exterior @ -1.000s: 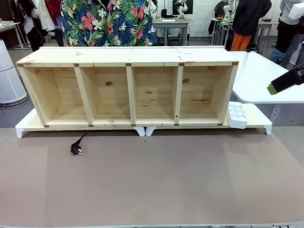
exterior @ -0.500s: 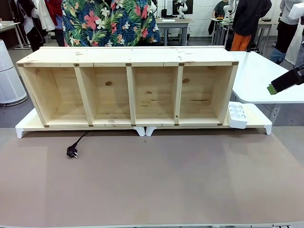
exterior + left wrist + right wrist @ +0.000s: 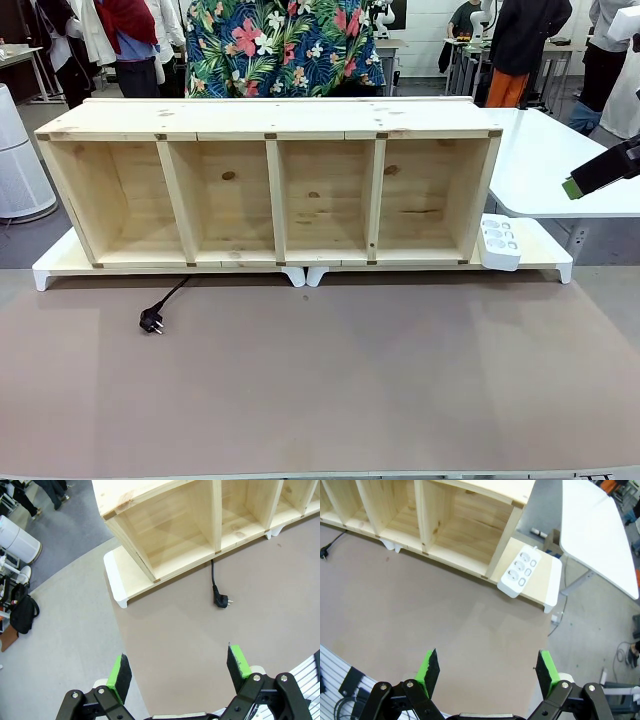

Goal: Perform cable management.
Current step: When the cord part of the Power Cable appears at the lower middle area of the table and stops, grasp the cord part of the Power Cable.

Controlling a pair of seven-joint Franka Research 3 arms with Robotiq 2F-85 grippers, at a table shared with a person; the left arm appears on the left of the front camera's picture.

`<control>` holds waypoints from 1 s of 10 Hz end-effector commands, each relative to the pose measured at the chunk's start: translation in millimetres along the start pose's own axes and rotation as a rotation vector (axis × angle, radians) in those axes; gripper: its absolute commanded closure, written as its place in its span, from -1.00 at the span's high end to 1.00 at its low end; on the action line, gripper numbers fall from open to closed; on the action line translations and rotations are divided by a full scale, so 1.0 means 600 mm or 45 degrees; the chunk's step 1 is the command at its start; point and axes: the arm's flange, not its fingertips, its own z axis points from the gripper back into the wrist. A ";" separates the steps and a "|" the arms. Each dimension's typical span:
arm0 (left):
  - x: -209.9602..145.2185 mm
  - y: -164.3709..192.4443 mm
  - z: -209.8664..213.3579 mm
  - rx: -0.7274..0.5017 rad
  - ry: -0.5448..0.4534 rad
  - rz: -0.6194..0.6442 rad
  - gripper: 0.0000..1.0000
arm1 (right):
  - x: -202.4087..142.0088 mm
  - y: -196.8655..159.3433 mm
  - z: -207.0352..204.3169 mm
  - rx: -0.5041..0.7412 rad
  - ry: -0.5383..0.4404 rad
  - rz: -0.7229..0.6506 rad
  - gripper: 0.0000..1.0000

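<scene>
We begin at the left gripper (image 3: 179,672): its jaws stand wide apart and nothing is between them. The right gripper (image 3: 487,672) is also released and empty, and it hangs off the right end of the wooden shelf (image 3: 270,118), above the side where the white power strip (image 3: 498,242) leans.

The cable (image 3: 214,580) comes out under the front edge of the shelf, about below the divider between the first and second compartment from the left. From there it runs away from the shelf toward the robot's side, slanting a little to the left, and it ends in the plug (image 3: 151,320), which lies flat on the brown mat (image 3: 350,380) just in front of the shelf.

In the left wrist view the cable lies ahead of the jaws, toward the shelf, and well apart from them. We judge the left arm is clearly the nearer one.
</scene>
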 end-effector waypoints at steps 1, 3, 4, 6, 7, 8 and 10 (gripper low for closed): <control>0.000 -0.002 0.000 0.003 0.006 -0.003 1.00 | 0.002 -0.001 -0.002 -0.001 -0.008 -0.008 1.00; 0.000 -0.002 0.000 0.003 0.006 -0.003 1.00 | 0.002 -0.001 -0.002 -0.001 -0.008 -0.008 1.00; 0.000 -0.002 0.000 0.003 0.006 -0.003 1.00 | 0.002 -0.001 -0.002 -0.001 -0.008 -0.008 1.00; 0.000 -0.002 0.000 0.003 0.006 -0.003 1.00 | 0.002 -0.001 -0.002 -0.001 -0.008 -0.008 1.00; 0.000 -0.002 0.000 0.003 0.006 -0.003 1.00 | 0.002 -0.001 -0.002 -0.001 -0.008 -0.008 1.00; 0.000 -0.002 0.000 0.003 0.006 -0.003 1.00 | 0.002 -0.001 -0.002 -0.001 -0.008 -0.008 1.00; 0.000 -0.002 0.000 0.003 0.006 -0.003 1.00 | 0.002 -0.001 -0.002 -0.001 -0.008 -0.008 1.00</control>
